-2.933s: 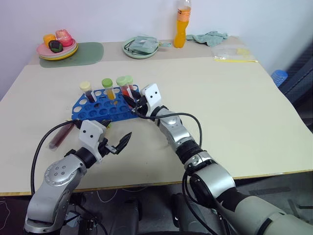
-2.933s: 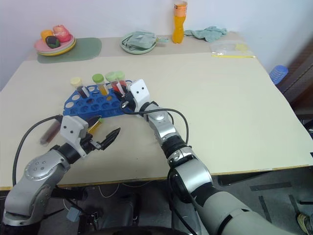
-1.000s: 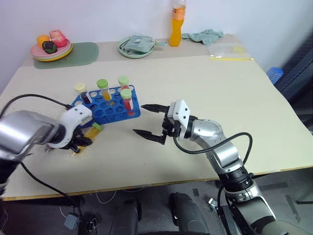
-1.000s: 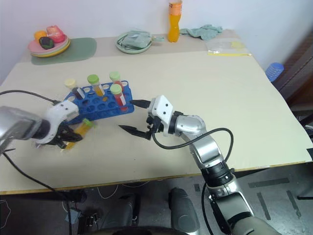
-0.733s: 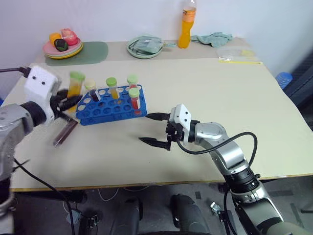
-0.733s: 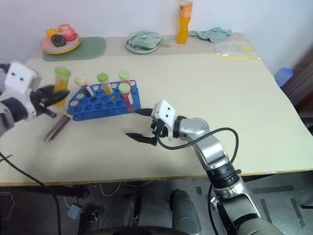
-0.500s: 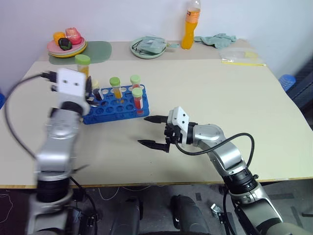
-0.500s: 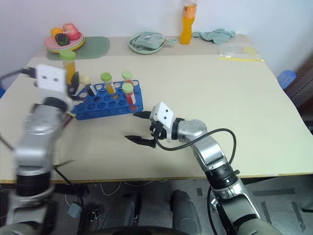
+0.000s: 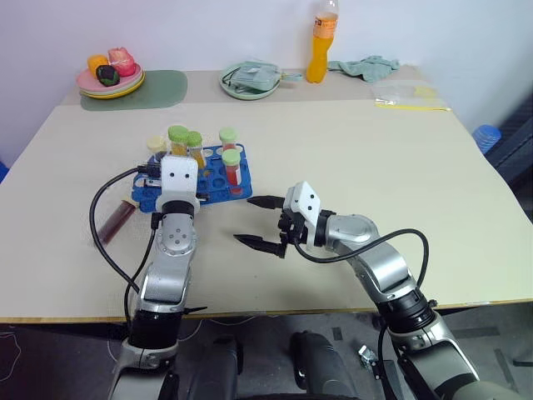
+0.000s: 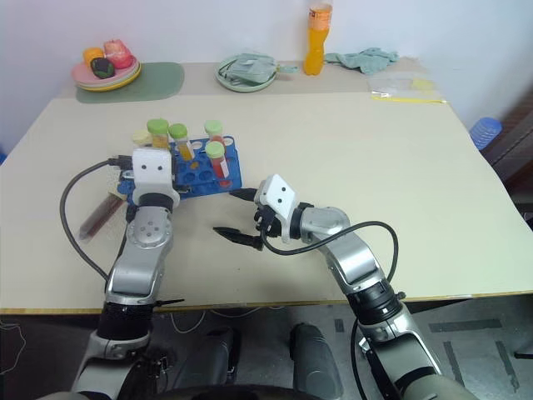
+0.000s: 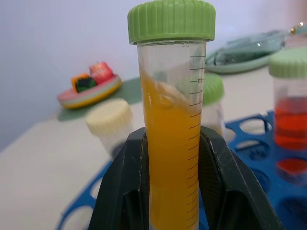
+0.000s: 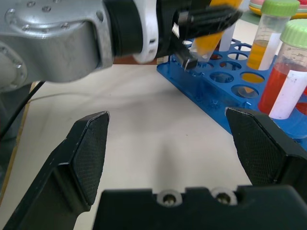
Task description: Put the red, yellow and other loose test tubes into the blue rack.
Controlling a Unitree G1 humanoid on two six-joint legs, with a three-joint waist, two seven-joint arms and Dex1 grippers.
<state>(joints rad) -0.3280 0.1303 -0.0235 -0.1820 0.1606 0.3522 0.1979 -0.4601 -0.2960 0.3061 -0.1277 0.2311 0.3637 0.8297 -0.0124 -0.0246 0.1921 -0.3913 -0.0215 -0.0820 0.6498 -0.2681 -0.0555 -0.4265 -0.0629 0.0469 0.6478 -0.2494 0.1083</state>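
Over the near-left part of the bench (image 9: 358, 150) the left claw (image 11: 173, 191) is pinching a yellow-orange tube (image 11: 172, 143) with a green cap, held upright between its two black fingers (image 11: 122, 191) just above the blue rack (image 9: 218, 185); the tube's lower end is hidden by the claw, so I cannot tell whether it has entered a hole; in the head views its green cap stands above the white wrist housing at the rack's left end; the blue rack lies on the bench with several capped tubes upright in it: a cream-capped tube (image 9: 156, 144) at the far left corner, another yellow-orange one beside the held tube, and two red tubes (image 9: 231, 167) with green caps on the rack's right side; a dark maroon tube (image 9: 115, 220) lies flat on the bench to the left of the rack, apart from it; the right claw (image 9: 257, 221) hangs to the right of the rack, near its right end, spread wide and gripping nothing, its fingertips pointing towards the rack; at the far edge stand an orange bottle (image 9: 317, 50), a green plate (image 9: 246, 83) and a plate of toy food (image 9: 108, 77).
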